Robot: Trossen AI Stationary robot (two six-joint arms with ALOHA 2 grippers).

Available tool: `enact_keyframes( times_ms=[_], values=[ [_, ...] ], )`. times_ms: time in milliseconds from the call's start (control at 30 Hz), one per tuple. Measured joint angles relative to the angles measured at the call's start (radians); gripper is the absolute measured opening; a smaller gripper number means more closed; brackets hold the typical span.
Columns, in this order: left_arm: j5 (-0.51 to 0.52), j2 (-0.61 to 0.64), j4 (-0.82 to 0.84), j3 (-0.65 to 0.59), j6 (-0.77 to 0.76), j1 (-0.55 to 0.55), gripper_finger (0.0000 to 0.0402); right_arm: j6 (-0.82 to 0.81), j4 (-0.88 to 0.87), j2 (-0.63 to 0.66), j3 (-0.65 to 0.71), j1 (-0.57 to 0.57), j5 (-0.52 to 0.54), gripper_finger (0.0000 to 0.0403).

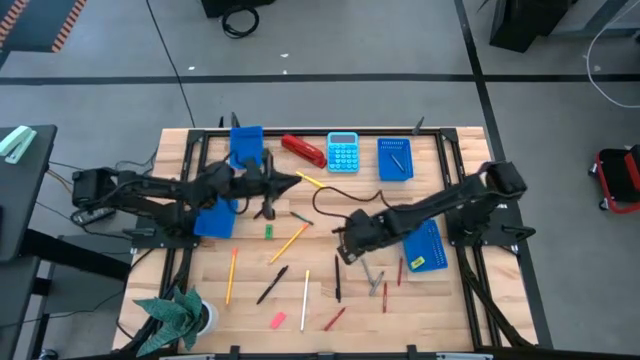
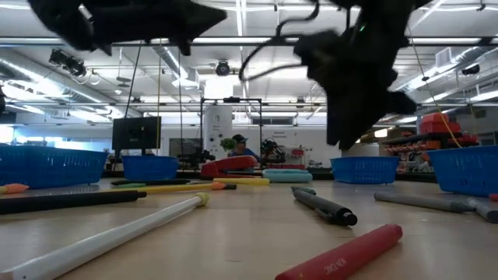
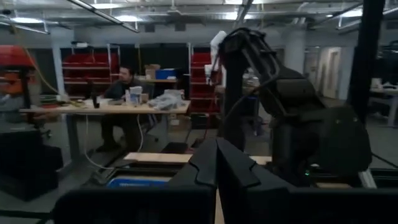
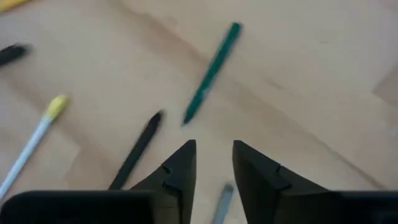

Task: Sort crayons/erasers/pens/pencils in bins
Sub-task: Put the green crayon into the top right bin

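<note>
Left gripper (image 1: 296, 180) jaws closed, apparently empty; right gripper (image 4: 214, 163) jaws parted, pointing down.

Table centre crowded: left gripper (image 1: 268, 205) and right gripper (image 1: 343, 243) hang over it, black cable (image 1: 335, 203) looping between. Lower centre of high view strewn with pens (image 1: 272, 284), pencils (image 1: 305, 285), crayons (image 1: 373, 277); only narrow gaps between. Back edge blocked by red stapler (image 1: 303, 150), calculator (image 1: 343, 152), bins (image 1: 395, 158). Plant (image 1: 178, 315) fills lower-left corner. Bare wood at lower right (image 1: 440, 310) and beside plant.
</note>
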State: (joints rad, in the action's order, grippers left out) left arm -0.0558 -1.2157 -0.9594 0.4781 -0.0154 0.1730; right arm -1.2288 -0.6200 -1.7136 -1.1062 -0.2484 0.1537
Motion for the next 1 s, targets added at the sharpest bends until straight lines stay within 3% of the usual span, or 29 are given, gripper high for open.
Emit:
enact_keyframes(
  times_ms=[233,400,500,667,1000],
  values=[
    [0.002,0.014,-0.042,-0.122,0.045,0.007,0.0037,-0.036,0.072,-0.096,-0.088,0.115,-0.110,0.0169],
    [0.003,0.007,-0.050,-0.151,0.084,0.023,0.0040,-0.046,-0.176,-0.207,-0.264,0.158,-0.141,0.0176],
    [0.003,0.007,-0.070,-0.158,0.074,0.034,0.0034,-0.075,-0.258,-0.257,-0.339,0.172,-0.141,0.0173],
    [0.000,0.007,-0.070,-0.159,0.107,0.033,0.0025,-0.100,-0.236,-0.344,-0.409,0.160,-0.144,0.0159],
    [0.001,0.007,-0.118,-0.158,0.193,0.034,0.0033,-0.126,-0.283,-0.389,-0.420,0.152,-0.155,0.0119]
  ],
)
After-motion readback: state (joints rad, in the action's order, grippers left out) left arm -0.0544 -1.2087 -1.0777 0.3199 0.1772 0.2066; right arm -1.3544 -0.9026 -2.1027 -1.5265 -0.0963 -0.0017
